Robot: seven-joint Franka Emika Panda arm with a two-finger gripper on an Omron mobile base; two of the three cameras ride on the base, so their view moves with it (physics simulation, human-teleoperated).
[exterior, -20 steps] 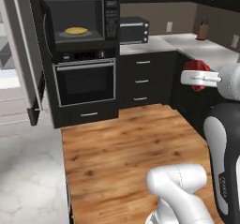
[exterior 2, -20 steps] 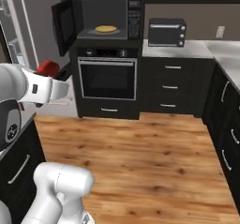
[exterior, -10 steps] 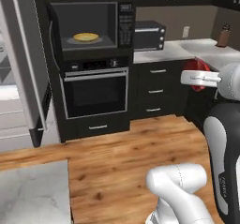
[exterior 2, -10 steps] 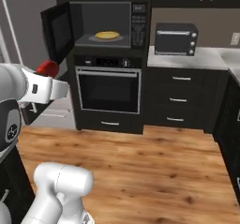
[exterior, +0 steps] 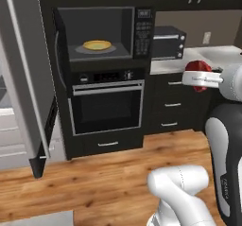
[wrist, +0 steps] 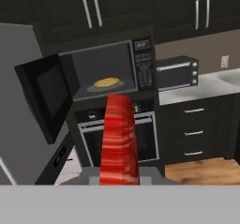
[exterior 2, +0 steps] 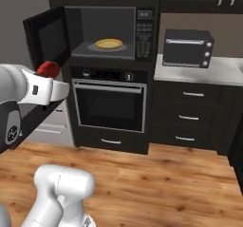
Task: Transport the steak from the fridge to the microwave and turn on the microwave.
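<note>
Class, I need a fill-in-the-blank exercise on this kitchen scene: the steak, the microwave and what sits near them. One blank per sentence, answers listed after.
1. The claw is shut on the ____.
2. The microwave door stands ____.
3. On the dark round plate inside the microwave lies a flat ____ item.
4. Directly below the microwave is a black ____ with a horizontal bar handle.

Missing words: steak; open; yellow; oven

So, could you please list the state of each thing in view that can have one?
microwave: door open, yellow plate inside
steak: held upright in the gripper
gripper: shut on the steak
fridge: door open
oven: door closed
toaster oven: door closed
</note>
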